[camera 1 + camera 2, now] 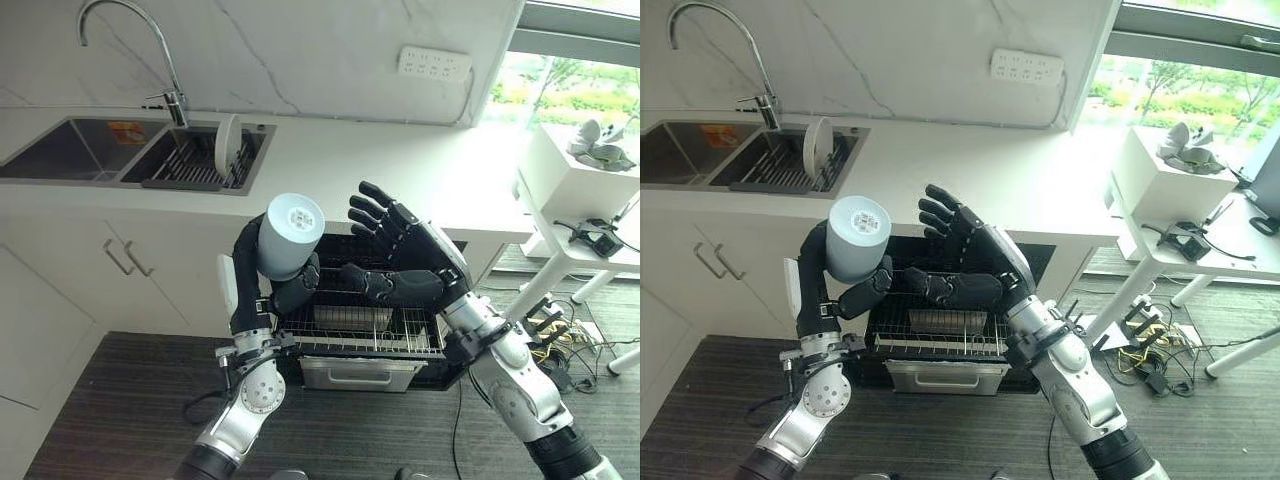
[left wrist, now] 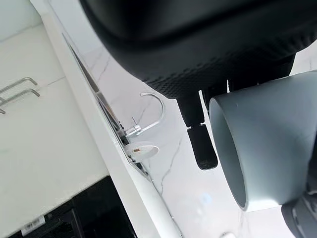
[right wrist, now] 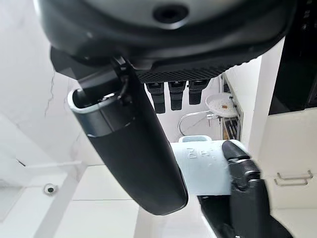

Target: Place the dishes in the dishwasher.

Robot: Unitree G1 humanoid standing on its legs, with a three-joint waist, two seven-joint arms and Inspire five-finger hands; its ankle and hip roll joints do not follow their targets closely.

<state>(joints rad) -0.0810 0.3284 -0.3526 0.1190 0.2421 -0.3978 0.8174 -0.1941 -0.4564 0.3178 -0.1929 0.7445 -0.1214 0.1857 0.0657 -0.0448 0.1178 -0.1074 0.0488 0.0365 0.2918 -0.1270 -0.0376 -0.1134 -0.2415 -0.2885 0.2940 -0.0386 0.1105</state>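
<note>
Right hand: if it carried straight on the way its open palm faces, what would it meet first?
Probably the pale cup held in the left hand. The right hand is open beside it, palm toward the cup, above the dishwasher rack; depth between them is unclear.

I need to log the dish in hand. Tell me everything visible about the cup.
The cup is pale grey-blue, with lettering on its side and markings on its base, a round tumbler without a handle. The left hand has its fingers curled round it, holding it tilted, base toward the head camera, above the open dishwasher rack. The right hand is open beside it, not touching.
</note>
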